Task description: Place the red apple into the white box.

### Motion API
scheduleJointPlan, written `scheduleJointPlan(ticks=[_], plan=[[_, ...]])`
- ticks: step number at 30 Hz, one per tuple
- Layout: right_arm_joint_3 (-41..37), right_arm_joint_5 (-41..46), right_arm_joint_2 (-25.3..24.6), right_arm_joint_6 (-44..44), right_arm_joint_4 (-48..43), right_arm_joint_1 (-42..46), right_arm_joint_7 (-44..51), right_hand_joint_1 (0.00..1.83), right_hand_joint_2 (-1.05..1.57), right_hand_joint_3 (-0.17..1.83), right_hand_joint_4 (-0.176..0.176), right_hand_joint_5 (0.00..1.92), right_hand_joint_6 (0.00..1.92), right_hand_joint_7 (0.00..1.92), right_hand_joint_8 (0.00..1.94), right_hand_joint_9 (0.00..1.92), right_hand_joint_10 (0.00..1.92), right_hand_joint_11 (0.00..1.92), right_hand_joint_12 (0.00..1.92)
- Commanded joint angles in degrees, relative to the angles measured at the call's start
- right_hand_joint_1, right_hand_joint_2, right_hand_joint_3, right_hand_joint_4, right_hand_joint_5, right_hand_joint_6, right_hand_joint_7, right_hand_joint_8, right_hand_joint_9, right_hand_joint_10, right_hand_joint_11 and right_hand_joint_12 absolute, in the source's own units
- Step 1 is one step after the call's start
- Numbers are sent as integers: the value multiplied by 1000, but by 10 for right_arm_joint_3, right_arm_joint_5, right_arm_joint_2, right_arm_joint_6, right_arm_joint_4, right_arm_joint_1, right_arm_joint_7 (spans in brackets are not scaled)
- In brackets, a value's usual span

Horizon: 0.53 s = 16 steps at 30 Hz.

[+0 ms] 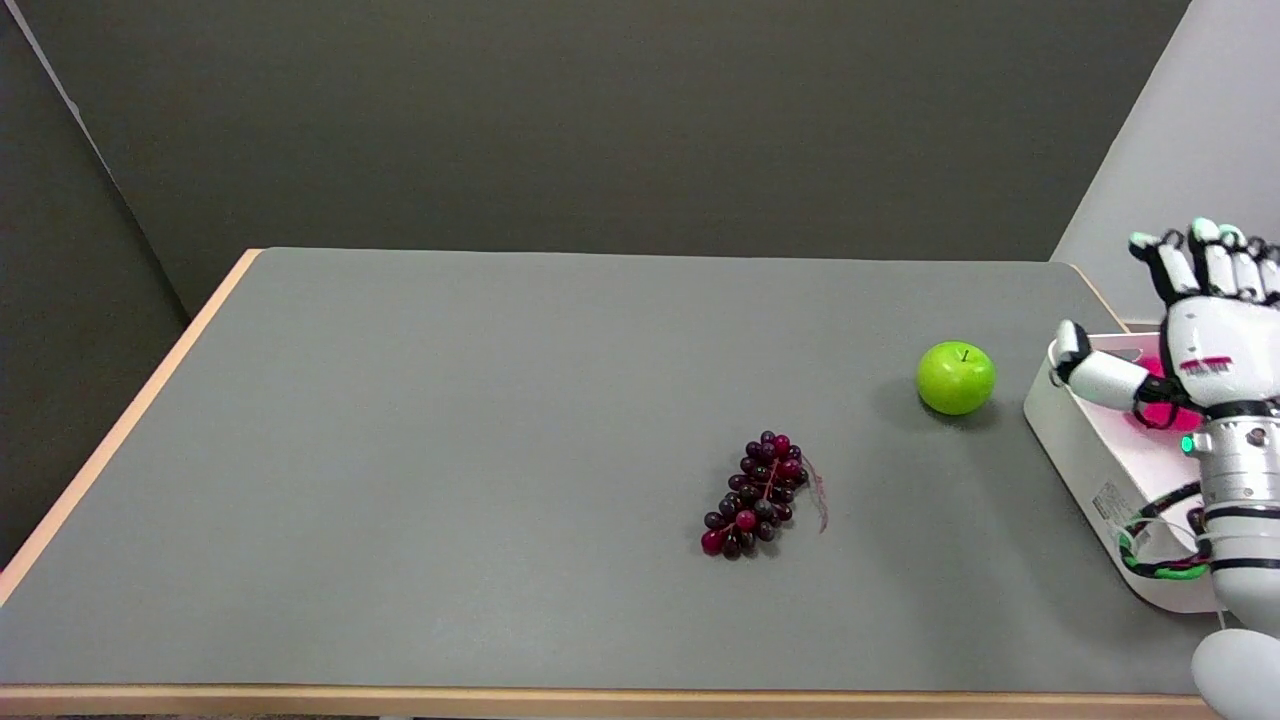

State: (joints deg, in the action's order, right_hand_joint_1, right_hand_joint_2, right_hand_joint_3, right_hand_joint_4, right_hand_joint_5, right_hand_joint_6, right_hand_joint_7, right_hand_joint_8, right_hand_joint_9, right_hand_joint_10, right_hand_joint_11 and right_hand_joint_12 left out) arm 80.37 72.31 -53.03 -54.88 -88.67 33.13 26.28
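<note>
The red apple [1162,411] lies inside the white box [1075,440] at the table's right edge, mostly hidden behind my hand; only a pinkish-red patch shows. My right hand [1195,335] hovers above the box and the apple with its fingers spread upward and its thumb stretched left over the box rim. It holds nothing.
A green apple [955,377] sits on the grey table just left of the box. A bunch of dark red grapes [760,493] lies near the middle of the table. A grey wall rises behind the box at the right.
</note>
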Motion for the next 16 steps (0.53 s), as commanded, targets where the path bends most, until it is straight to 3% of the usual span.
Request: scheduleJointPlan(ticks=[1,4,6,8,11,16], plan=[[152,-233,51,-5,-125,-113,-124,314,633,1044,101,105,473,119,90,71,76,-1,541],[224,-265,65,6,-128,-164,-141,100,640,1004,101,164,452,122,265,48,343,-1,774],[263,-284,60,10,-143,-187,-161,97,646,1012,99,179,467,145,275,44,425,-1,830],[286,-310,48,18,-139,-210,-193,91,721,897,103,214,440,195,263,52,475,-1,856],[309,-346,16,35,-135,-230,-227,75,668,1011,106,248,516,305,351,151,584,-1,1042],[343,-391,-34,47,-126,-233,-233,80,700,1004,116,333,646,441,487,304,733,90,1153]])
